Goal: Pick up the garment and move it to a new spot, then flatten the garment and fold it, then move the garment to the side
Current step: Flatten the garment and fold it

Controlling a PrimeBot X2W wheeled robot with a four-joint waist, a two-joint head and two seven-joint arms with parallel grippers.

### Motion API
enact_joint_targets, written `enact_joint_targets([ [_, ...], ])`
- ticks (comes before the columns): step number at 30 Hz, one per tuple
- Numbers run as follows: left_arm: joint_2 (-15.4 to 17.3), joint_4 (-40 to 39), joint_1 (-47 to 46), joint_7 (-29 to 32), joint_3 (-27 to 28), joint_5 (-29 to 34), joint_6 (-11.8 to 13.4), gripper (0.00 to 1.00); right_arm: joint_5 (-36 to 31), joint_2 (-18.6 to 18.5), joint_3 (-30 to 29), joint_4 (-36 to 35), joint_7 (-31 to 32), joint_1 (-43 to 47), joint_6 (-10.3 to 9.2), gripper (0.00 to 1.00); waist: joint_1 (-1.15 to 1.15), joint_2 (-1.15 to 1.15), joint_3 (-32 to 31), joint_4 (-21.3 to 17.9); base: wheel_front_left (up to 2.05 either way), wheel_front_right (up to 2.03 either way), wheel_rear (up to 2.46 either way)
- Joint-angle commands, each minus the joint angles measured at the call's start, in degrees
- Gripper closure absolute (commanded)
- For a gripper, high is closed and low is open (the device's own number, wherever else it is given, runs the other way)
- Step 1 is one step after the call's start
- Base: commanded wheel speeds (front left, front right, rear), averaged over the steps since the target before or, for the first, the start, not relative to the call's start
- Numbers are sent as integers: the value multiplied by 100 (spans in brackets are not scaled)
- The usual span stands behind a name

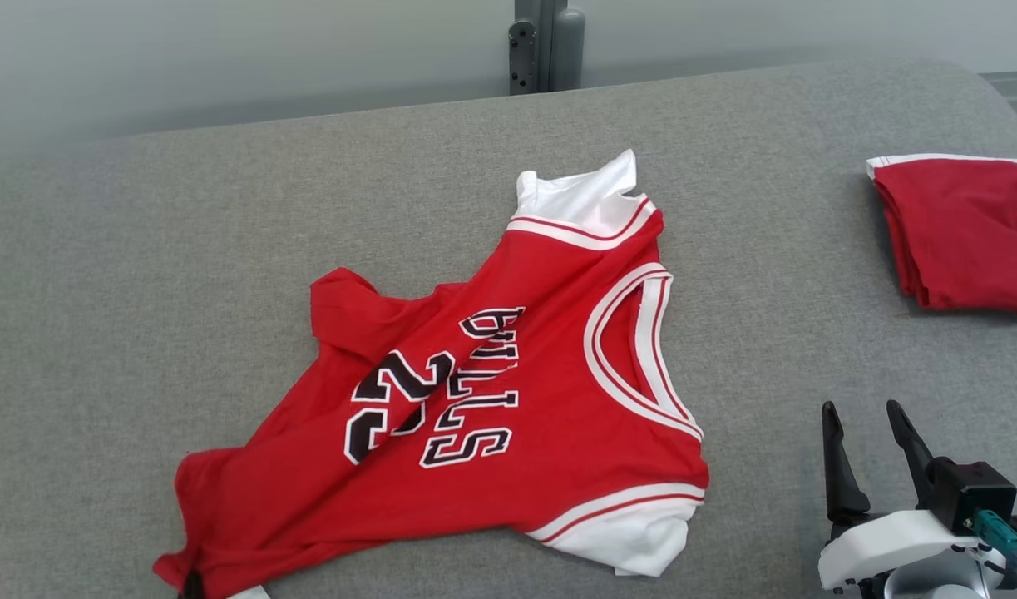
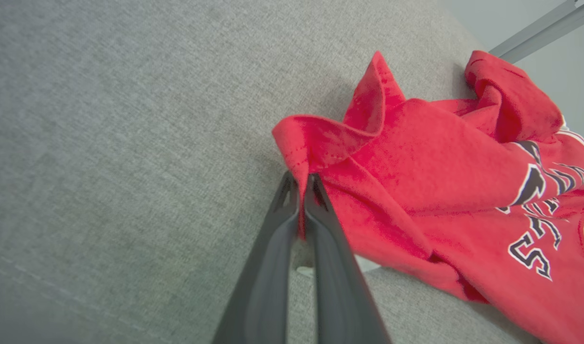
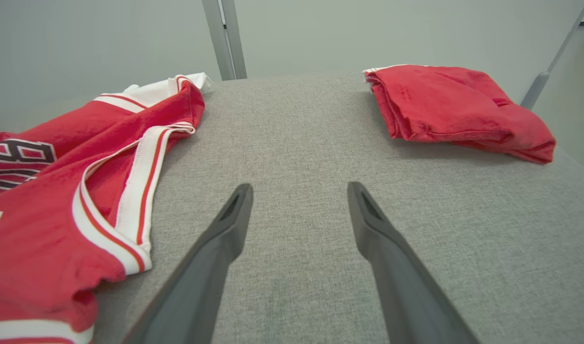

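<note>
The garment (image 1: pixel 491 399) is a red basketball jersey with white trim and black lettering, lying crumpled on the grey padded surface (image 1: pixel 142 249). My left gripper (image 2: pixel 301 184) is shut on the garment (image 2: pixel 416 162) at a red hem corner, with cloth pinched between its fingers. That corner lies at the bottom left of the head view, where a dark fingertip (image 1: pixel 194 584) pokes up. My right gripper (image 1: pixel 867 416) stands open over bare surface to the right of the garment, its fingers (image 3: pixel 234 210) apart with nothing between them; the garment (image 3: pixel 58 191) lies to their left.
A second red garment (image 1: pixel 961 233) lies folded at the right edge of the surface; the right wrist view has this folded pile (image 3: pixel 459 107) ahead and to the right. A metal post (image 1: pixel 545 46) rises behind the far edge. Bare grey fabric spreads left of the jersey.
</note>
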Motion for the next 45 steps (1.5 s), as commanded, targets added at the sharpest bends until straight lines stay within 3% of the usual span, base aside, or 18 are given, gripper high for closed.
enact_joint_targets([
  [1,-52,149,-147,-61,-42,68,-38,100,-49,-19,8,3,-1,15,-2,0,0,0,-10,67,0,0,0],
  [2,-97,233,-199,-101,-85,123,-40,66,-59,-19,9,6,0,-5,-2,0,0,0,-13,73,0,0,0],
  [3,-175,292,-231,-162,-88,113,-36,45,-69,-19,10,6,-1,-16,-2,0,0,0,-21,74,0,0,0],
  [4,-228,334,-217,-180,-94,69,-45,0,-77,-19,8,0,-1,-23,-2,0,0,0,-32,70,0,0,0],
  [11,-160,6,133,-682,478,667,255,0,-99,-19,-138,-81,0,105,-2,0,0,0,-196,24,0,0,0],
  [14,-208,-462,278,-721,743,1349,340,0,-79,-17,-178,-125,-1,191,-2,0,0,0,-297,26,0,0,0],
  [16,-346,-721,297,-717,710,1808,249,0,-79,-19,-195,-143,-1,224,-2,0,0,0,-337,37,0,0,0],
  [21,-426,-673,-283,-581,-316,2679,-214,0,-109,-19,-37,-97,0,150,-2,0,0,0,-346,-61,0,0,0],
  [27,-635,-165,-1612,510,-1851,3311,-942,0,-20,-17,172,-122,0,-97,-2,0,0,0,-90,-468,0,0,0],
  [30,-856,270,-2423,959,-2241,3555,-1094,0,54,-16,201,-117,0,-206,-2,0,0,0,95,-707,0,0,0],
  [35,-941,1144,-3539,1609,-2434,4022,-907,0,192,-19,228,-58,0,-316,-2,0,0,0,333,-1108,0,0,0],
  [38,-880,1599,-3968,2026,-2507,4132,-934,0,270,-15,219,-32,0,-342,-2,0,0,0,420,-1300,0,0,0],
  [45,-651,2163,-4486,2183,-2354,4335,-681,0,355,-14,172,-1,0,-403,-2,0,0,0,488,-1516,0,0,0],
])
